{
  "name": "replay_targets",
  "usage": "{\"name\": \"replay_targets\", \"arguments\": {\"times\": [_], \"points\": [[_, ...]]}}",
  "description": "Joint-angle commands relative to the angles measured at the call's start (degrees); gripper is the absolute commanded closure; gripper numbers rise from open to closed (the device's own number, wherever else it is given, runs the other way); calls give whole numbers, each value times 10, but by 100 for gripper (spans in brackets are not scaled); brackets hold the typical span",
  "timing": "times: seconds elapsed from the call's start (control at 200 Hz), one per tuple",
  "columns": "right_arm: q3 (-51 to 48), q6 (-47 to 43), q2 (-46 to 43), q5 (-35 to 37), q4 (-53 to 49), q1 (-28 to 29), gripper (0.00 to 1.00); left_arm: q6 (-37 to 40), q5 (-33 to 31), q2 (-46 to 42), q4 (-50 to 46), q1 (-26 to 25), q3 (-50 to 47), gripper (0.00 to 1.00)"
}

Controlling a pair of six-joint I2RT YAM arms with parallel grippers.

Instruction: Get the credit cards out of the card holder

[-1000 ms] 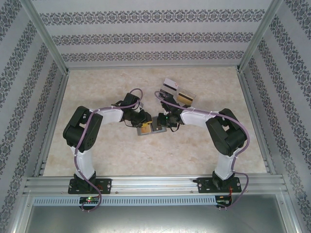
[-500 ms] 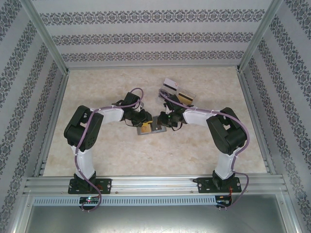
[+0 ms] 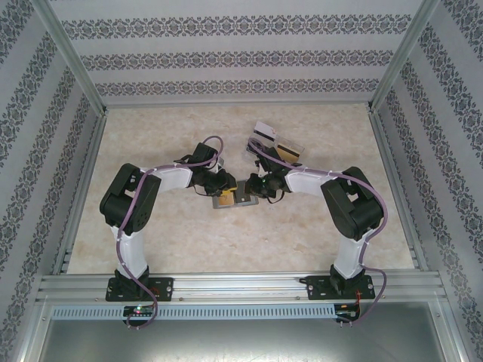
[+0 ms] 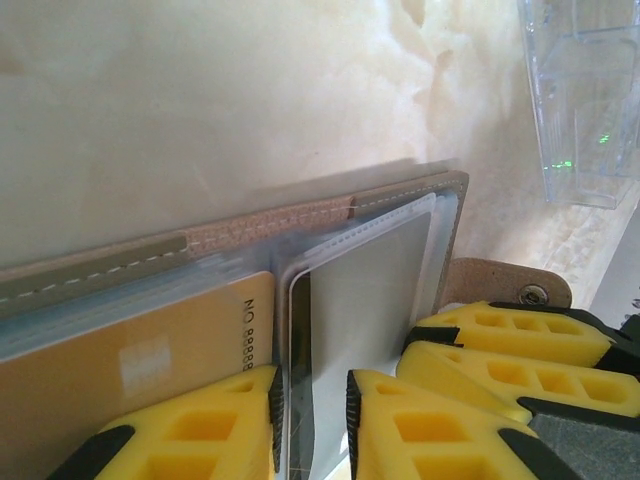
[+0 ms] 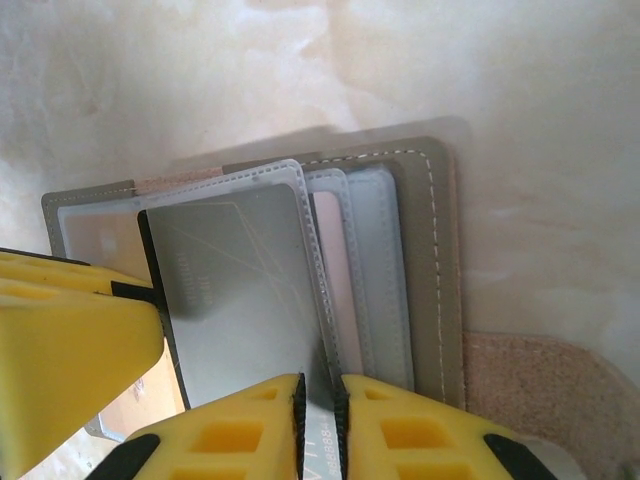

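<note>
Card holder (image 3: 234, 199) lies open on the bench (image 3: 226, 253) between both arms, silver card (image 5: 240, 290) running lengthwise straight ahead of my right end effector (image 5: 320, 400), pressed onto its sleeve (image 5: 292, 178) edge; my left end effector (image 4: 312, 400) narrowly straddles the same sleeve, grip I cannot tell.

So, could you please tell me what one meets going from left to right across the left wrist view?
gold card → silver card in its clear sleeve → tan snap tab → clear plastic tray
</note>
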Motion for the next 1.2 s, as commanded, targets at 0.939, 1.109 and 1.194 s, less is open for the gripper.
{"name": "replay_targets", "arguments": {"times": [0.939, 1.109, 1.194], "points": [[9, 0, 8, -28, 0, 4, 82, 32, -52, -48, -77, -4, 6, 74], [9, 1, 14, -28, 1, 4, 85, 45, -71, -56, -111, -5, 2, 73], [8, 1, 15, -31, 2, 5, 86, 47, -79, -53, -115, -4, -4, 73]]}}
